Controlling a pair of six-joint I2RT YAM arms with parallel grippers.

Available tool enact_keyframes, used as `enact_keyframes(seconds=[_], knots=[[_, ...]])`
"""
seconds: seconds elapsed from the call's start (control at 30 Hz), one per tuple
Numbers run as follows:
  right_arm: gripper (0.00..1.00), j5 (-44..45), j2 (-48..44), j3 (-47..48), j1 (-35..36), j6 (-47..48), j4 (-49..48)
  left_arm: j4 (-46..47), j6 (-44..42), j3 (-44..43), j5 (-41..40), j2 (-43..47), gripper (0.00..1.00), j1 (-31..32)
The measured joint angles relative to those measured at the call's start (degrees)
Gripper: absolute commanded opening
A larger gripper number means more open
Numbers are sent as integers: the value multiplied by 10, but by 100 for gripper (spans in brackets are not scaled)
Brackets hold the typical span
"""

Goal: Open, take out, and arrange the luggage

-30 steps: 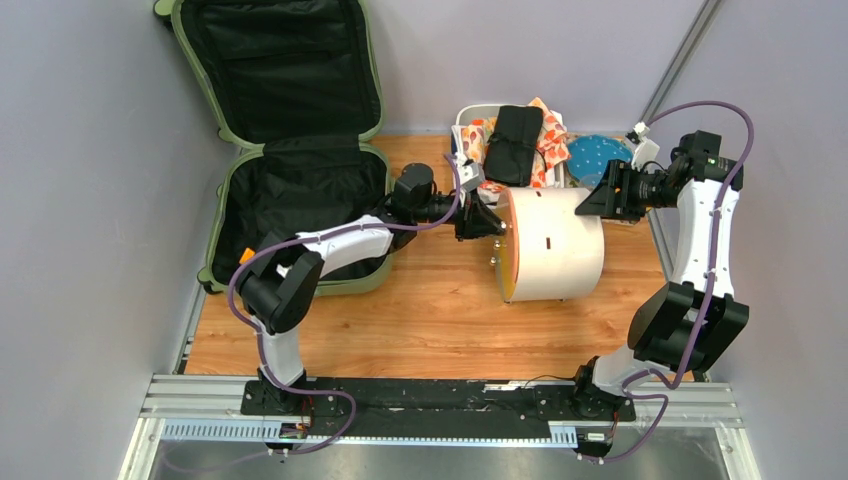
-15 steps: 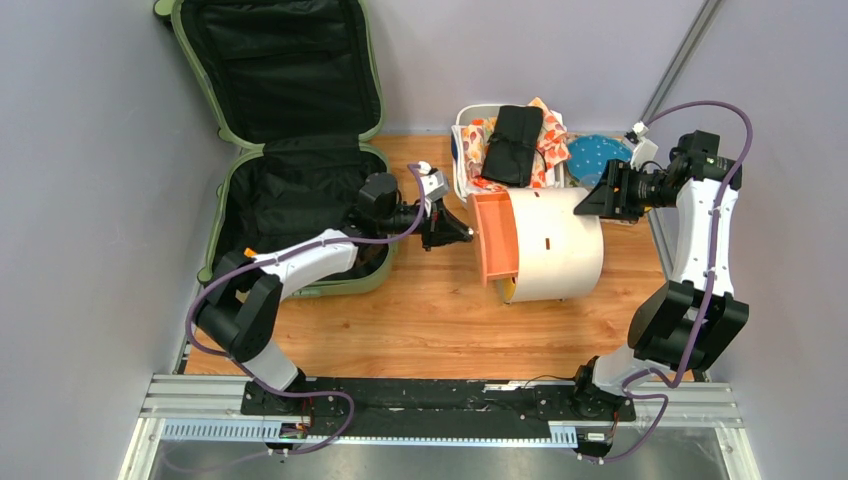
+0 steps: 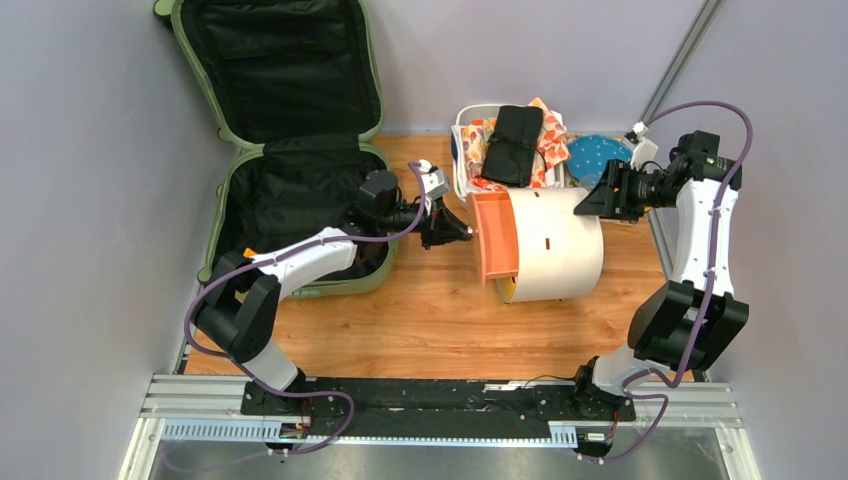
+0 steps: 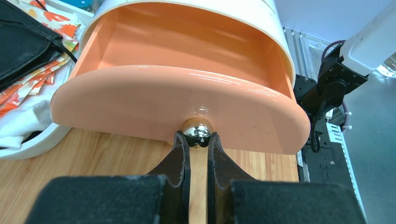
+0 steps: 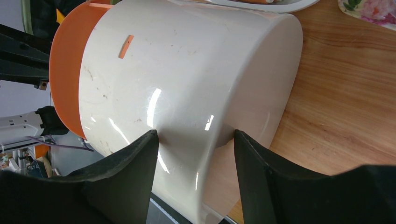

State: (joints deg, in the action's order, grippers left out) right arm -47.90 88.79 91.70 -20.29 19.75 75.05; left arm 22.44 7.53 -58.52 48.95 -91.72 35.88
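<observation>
Drawer (image 4: 177, 100) now out, L pincer (image 4: 198, 141) pinching knob (image 4: 197, 132), R pincer (image 5: 195, 135) against cylinder (image 5: 187, 70)

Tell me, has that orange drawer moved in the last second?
Yes. The orange drawer has slid out leftward from the cream cylinder, toward the luggage, with the left gripper shut on its knob.

arms: left arm (image 3: 318, 248), right arm (image 3: 700, 232), white moulded shells, black joint housings | cabling: purple cable (image 3: 712, 103) looped along each | left gripper (image 4: 198, 140), right gripper (image 5: 195, 135): matte black tapered fingers | marks: orange item in luggage by left elbow, green light (image 3: 712, 158) at right wrist
</observation>
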Motion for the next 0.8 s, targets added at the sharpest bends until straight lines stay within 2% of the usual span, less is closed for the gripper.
enact_keyframes(seconds=[0.03, 0.1, 0.13, 0.2, 0.23, 0.37, 0.53, 0.67, 0.8], knots=[[61, 0, 0, 0, 0, 0, 0, -3, 0, -3, -1, -1, 28, 0], [61, 0, 0, 0, 0, 0, 0, -10, -5, -7, -2, -2, 44, -1], [61, 0, 0, 0, 0, 0, 0, -15, -6, -9, -3, -2, 58, -1], [61, 0, 0, 0, 0, 0, 0, -31, -14, -13, -5, -1, 65, -7], [61, 0, 0, 0, 0, 0, 0, -45, -15, -14, -3, 1, 75, -10], [61, 0, 0, 0, 0, 0, 0, -131, -20, -15, 7, 27, 79, -56], [61, 0, 0, 0, 0, 0, 0, -279, -20, -16, -15, 103, 81, -179], [61, 0, -3, -3, 0, 0, -3, -410, -14, -16, -124, 166, 81, -283], [61, 0, -7, -7, 0, 0, -7, -519, 11, 5, -285, 216, 83, -369]])
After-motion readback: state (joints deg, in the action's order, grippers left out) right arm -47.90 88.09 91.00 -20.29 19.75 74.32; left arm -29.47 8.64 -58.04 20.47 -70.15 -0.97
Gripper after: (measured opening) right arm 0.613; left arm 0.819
